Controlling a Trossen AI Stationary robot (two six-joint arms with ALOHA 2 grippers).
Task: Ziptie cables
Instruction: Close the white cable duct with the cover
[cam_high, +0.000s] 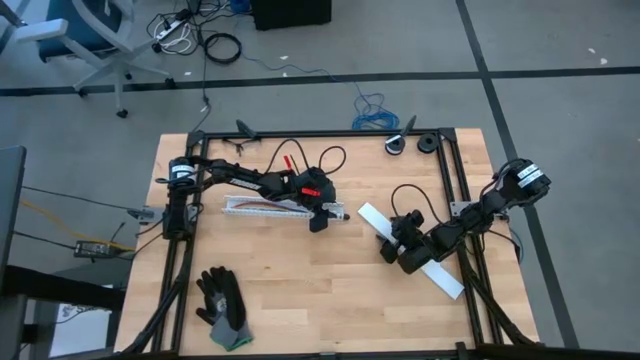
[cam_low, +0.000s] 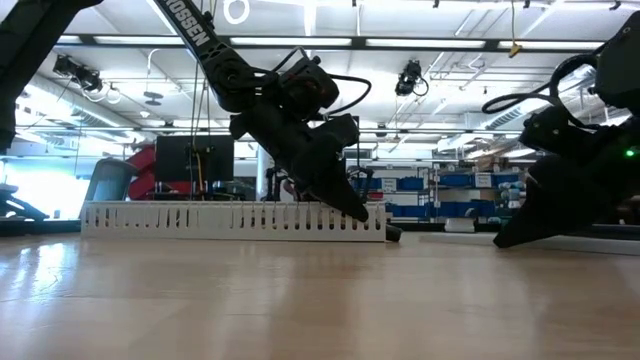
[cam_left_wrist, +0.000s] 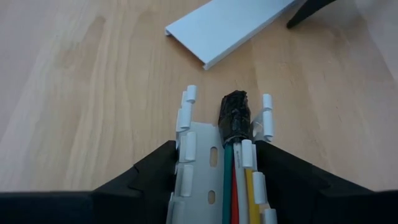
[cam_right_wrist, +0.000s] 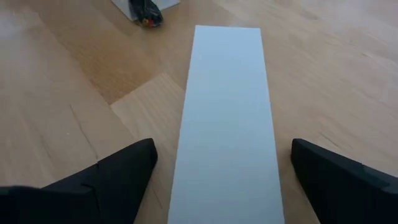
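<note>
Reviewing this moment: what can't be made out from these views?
- Ziptie: no thin black strip picked out in any view.
- Cables: the left wrist view's bottom edge cuts them off; their far ends sit under black wrap.
- Slotted tray: high view, the left gripper covers its end.
- White flat strip: right wrist view, bottom edge cuts it off between the right gripper fingers.

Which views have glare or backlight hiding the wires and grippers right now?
Low view: bright ceiling lights backlight both arms, so the left gripper at the slotted duct is a dark silhouette. Left wrist view: evenly lit, wires and their black-wrapped end clear. Right wrist view: the white cover is bright and featureless. High view: even, no glare.
</note>
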